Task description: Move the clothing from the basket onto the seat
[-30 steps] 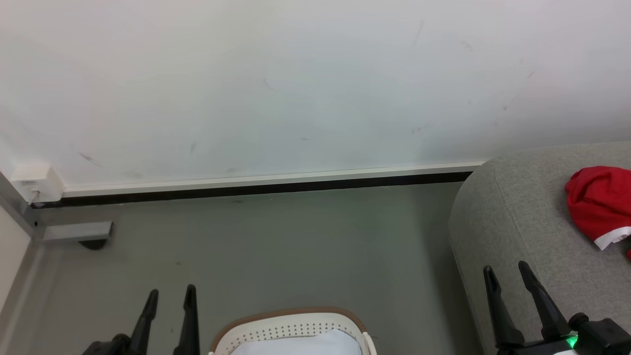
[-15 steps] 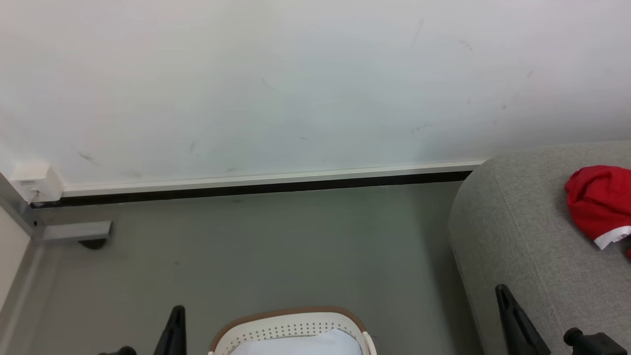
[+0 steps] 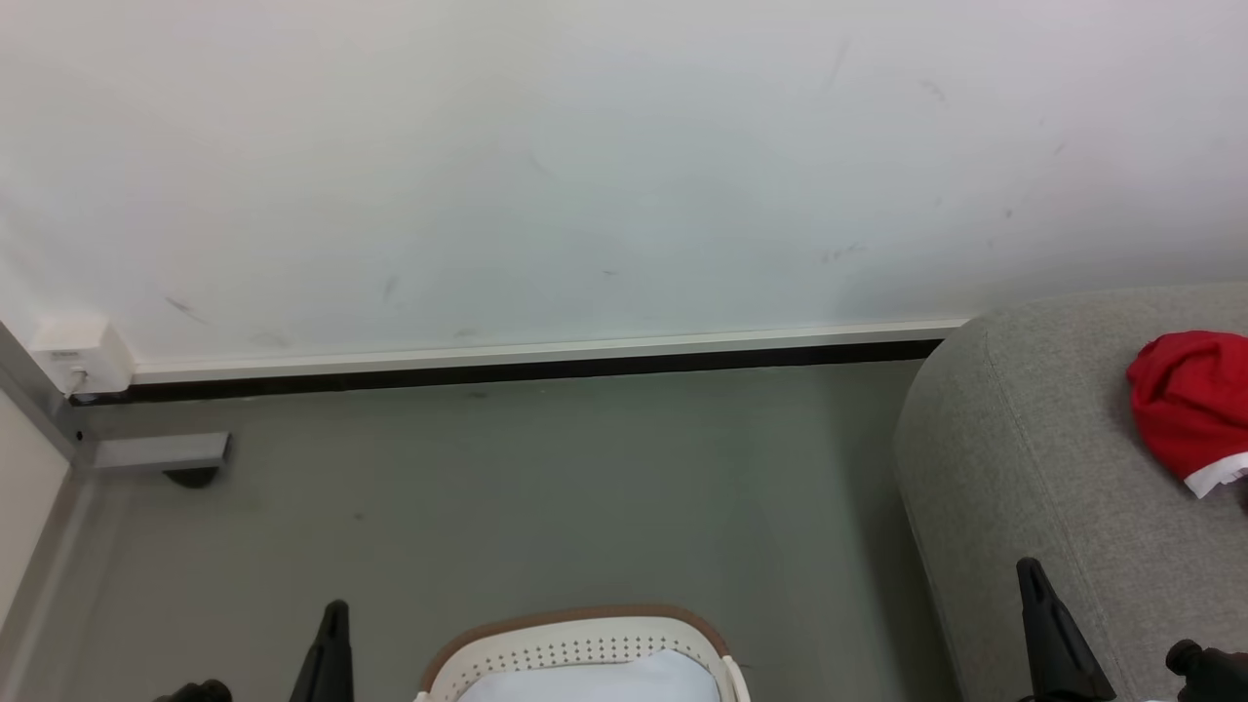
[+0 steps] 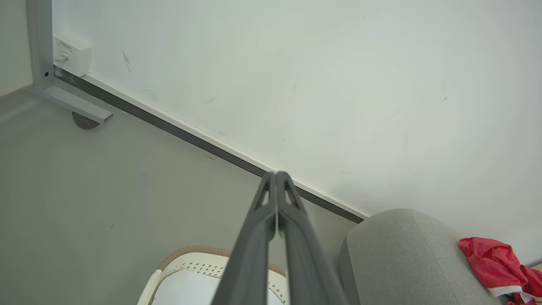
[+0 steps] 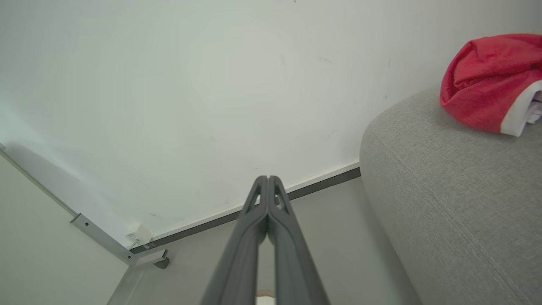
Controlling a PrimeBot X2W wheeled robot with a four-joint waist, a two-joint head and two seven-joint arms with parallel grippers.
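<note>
– Fingers (image 4: pixel 254 254) of the left gripper (image 4: pixel 276 174), how do they stand?
– Pressed together along their length, tips touching, nothing between them. They're long, dark and matte, tapering to a point. The right gripper (image 5: pixel 267 178) is the same: its two fingers lie flat on each other, empty.
– Where are they?
– Low, one on either side. The left one is over the grey floor (image 3: pixel 536 487) just left of the basket (image 3: pixel 575 617). The right one is beside the rounded left flank of the seat (image 3: pixel 1024 468). Both point toward the white wall (image 3: pixel 585 146).
– And the red garment (image 3: pixel 1185 400)?
– It's on top of the seat, toward its right, well apart from the basket. Soft, bright red, bunched into a rounded heap with deep folds. Its white band (image 5: pixel 518 112) sits at the end nearer the robot, and the red bulge faces the wall. The heap runs off to the side, so I can't tell its long axis.
– What's the seat like?
– Light grey woven cloth, with a rounded corner and a stitched seam along the edge.
– The basket?
– White plastic with rows of small holes and a brown rim. It stands on the floor between the two grippers, curved end toward the wall. A pale smooth sheet (image 3: pixel 595 682) lies inside; I can't tell what it is.
</note>
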